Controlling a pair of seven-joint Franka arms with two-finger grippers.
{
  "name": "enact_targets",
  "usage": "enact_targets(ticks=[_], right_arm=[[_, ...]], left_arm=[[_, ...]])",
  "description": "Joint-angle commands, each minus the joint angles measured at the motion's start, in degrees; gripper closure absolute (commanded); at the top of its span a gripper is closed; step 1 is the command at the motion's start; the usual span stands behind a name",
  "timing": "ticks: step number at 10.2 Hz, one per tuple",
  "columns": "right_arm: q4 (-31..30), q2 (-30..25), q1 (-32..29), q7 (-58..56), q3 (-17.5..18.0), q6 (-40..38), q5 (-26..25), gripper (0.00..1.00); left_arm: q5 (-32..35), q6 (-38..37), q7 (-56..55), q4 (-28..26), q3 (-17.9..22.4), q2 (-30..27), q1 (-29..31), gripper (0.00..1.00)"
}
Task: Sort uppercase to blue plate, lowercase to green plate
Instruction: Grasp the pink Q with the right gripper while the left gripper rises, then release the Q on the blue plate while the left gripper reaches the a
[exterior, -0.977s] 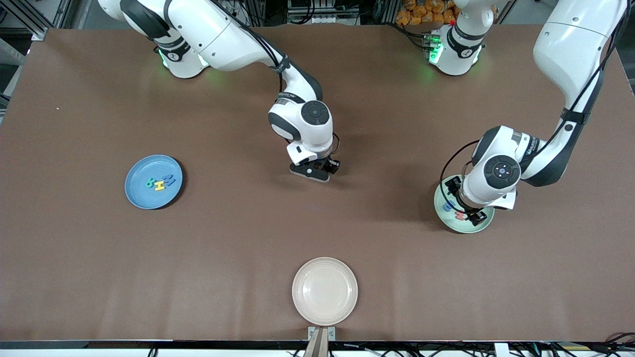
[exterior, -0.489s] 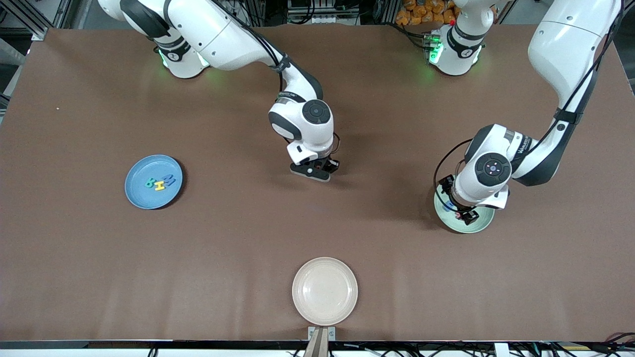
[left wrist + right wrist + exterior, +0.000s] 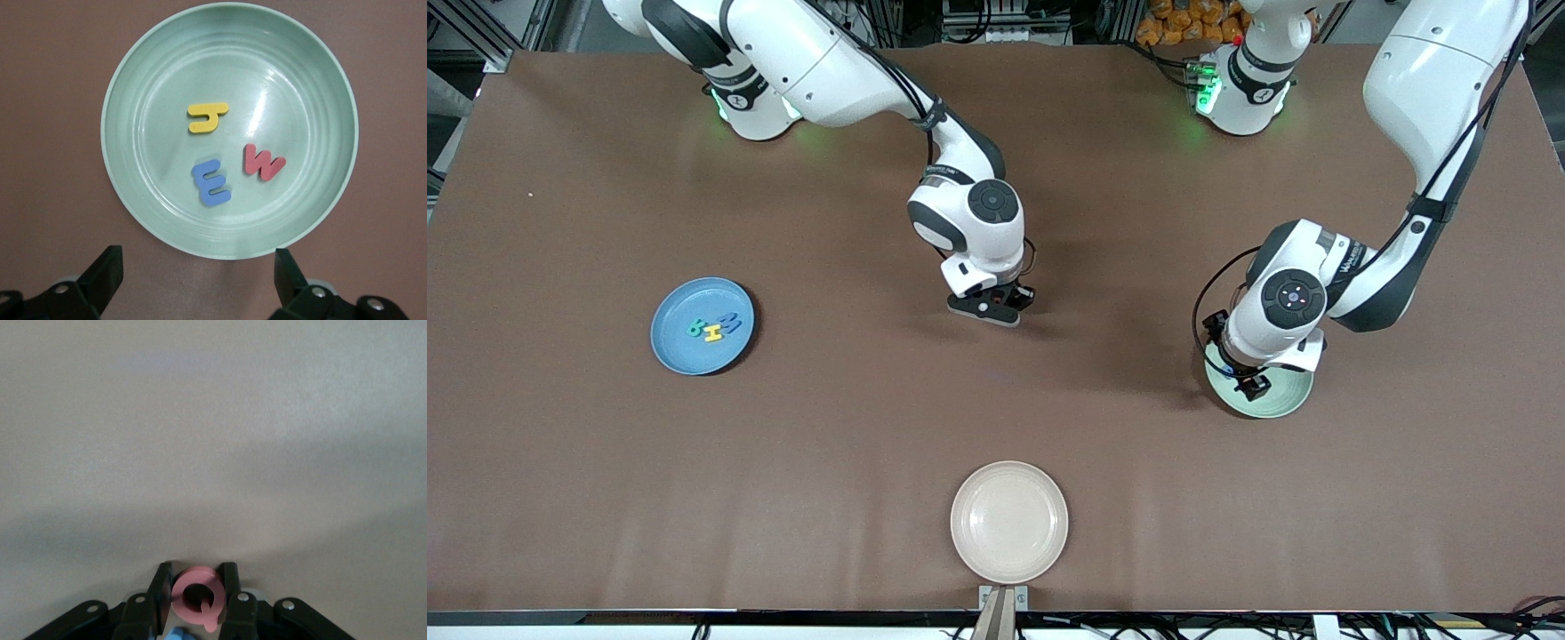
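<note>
Red Q [image 3: 195, 593] — pinched in right gripper [image 3: 197, 597], low over mid-table; lift straight, carry toward nine o'clock, release over blue plate [image 3: 702, 325] beside its three capitals. Left gripper [image 3: 193, 280] — spread, empty, above green plate [image 3: 230, 127].

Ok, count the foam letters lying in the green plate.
3 in the green plate: yellow h, red w, blue m, all flat, apart from each other. None seems hidden.
</note>
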Motion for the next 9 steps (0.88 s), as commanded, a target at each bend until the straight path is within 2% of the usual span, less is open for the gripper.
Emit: enact_targets(ticks=[1,4,5,6,9], right_arm=[[1.2,0.4,-2.7,-7.9,0.5,-4.4,-0.8,0.79],[1.0,-2.2,-4.6,-19.1,0.6,-10.9,-0.3,0.79],[0.5,-4.0,-5.6,-23.8,0.1,-13.1,2.5,0.80],[-0.8,-6.1,-6.2,-28.8,-1.1,-14.3,5.8,0.82],[-8.2,-12.9,-6.3,-39.7,-7.4,-14.3,7.8,0.82]], left_arm=[[1.4,-0.9,0.4,-0.2,-0.8,-0.4,0.3,0.00],[1.3,-0.9,-0.4,-0.2,-2.2,-0.4,0.3,0.00],[1.1,-0.9,-1.9,-0.1,-3.4,-0.4,0.3,0.00],[1.2,-0.7,-5.3,-0.1,-5.0,-0.3,0.1,0.00],[1.1,-0.2,-14.5,0.7,-6.4,0.6,-6.1,0.00]])
